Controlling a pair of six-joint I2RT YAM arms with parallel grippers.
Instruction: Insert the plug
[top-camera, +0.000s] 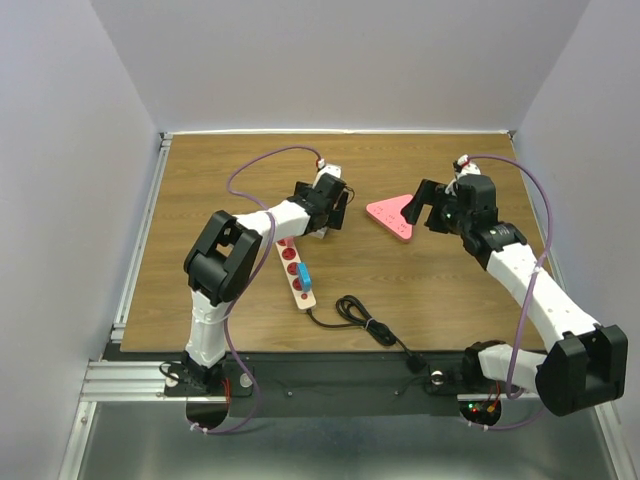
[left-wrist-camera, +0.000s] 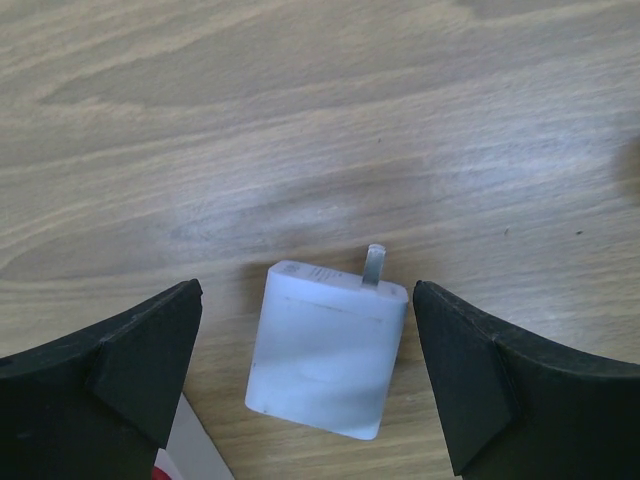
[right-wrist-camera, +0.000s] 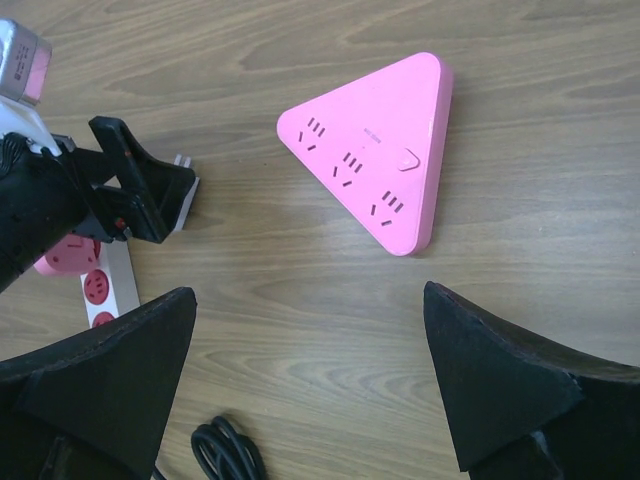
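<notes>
Left fingers (left-wrist-camera: 130, 370) astride plug (left-wrist-camera: 325, 365); print illegible

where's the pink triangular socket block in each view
Top external: the pink socket block lies flat on the table, right of centre.
Left wrist: not in it.
Right wrist: upper middle, socket face up.
Shared landmark: the white power strip, to its left in both views that show it.

White arms (top-camera: 537, 288), black joints (top-camera: 222, 258), purple cables (top-camera: 230, 182)
</notes>
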